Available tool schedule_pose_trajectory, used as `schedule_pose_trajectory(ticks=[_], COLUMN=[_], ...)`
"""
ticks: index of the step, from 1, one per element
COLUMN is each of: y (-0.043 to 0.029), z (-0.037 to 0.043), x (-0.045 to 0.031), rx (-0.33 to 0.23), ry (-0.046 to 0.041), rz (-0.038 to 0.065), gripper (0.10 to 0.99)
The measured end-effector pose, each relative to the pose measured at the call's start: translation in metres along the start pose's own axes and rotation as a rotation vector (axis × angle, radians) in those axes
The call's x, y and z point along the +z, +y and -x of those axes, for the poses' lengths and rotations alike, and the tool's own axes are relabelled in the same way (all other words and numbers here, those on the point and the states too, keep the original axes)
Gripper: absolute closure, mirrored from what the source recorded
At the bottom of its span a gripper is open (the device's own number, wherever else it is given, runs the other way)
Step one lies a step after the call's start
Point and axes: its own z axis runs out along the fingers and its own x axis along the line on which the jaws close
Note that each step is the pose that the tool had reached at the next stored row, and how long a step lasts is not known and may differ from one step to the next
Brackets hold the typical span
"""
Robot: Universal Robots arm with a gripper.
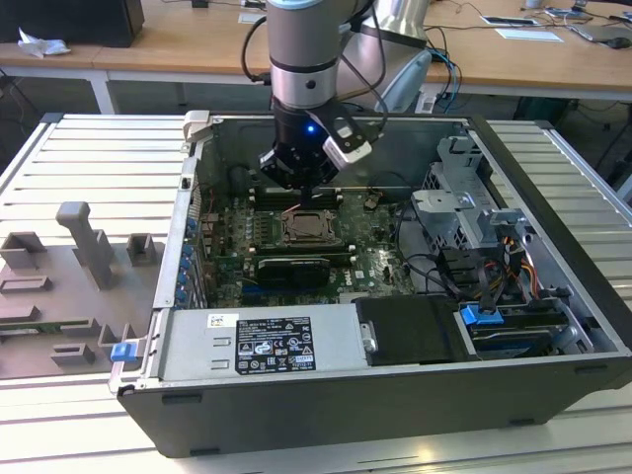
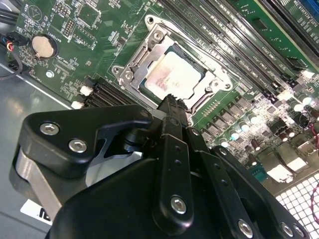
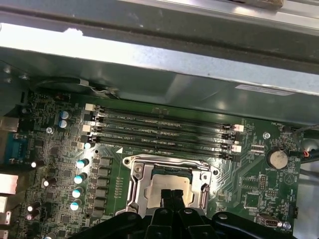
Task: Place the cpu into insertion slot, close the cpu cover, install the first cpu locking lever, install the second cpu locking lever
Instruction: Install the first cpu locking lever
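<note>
The gripper [image 2: 172,99] hangs inside the open computer case [image 1: 553,163], close above the middle of the green board [image 3: 249,199]. Its two fingers are pressed together, and I see nothing between them.

The chip [image 2: 172,74] lies flat in the socket [image 2: 130,74], with its pale metal top facing up. The thin metal cover [image 2: 149,57] seems to lie down around it, because the chip shows through the window of the cover. If the two locking levers are already hooked, I cannot tell.

The important relation is this one: the chip is directly under and a little in front of the fingertips. In both wrist views the closed tips overlap the edge of the socket that is nearest to the gripper. Whether they touch the metal or only hover over it, I cannot say.

The chip is square, so it has no long side. Its edges run parallel to the long black memory slots [image 3: 159,129], which lie just beside the socket, on the side toward the back wall of the case.
</note>
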Motion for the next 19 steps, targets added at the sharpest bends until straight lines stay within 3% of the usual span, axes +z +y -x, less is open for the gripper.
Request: schedule_pose_trajectory(ticks=[4,6,7,12,15,19], y=[0.0004,0.0005,0.0006,0.0016,0.0024,0.0064], z=[-0.0033,-0.0040,-0.0041,-0.0042,-0.0043,-0.0039], x=[0.0015,0.0030,0.0035,0.0081,0.0101,0.0131], rx=[-0.002,0.000,0.003,0.036,0.039,0.039], ry=[-0.0109,-0.0149,-0.0155,-0.0149,-0.0159,-0.0147], rz=[0.012,0.033,0.036,0.037,0.046,0.047], gripper=[0.980,0.980,0.980,0.980,0.980,0.980])
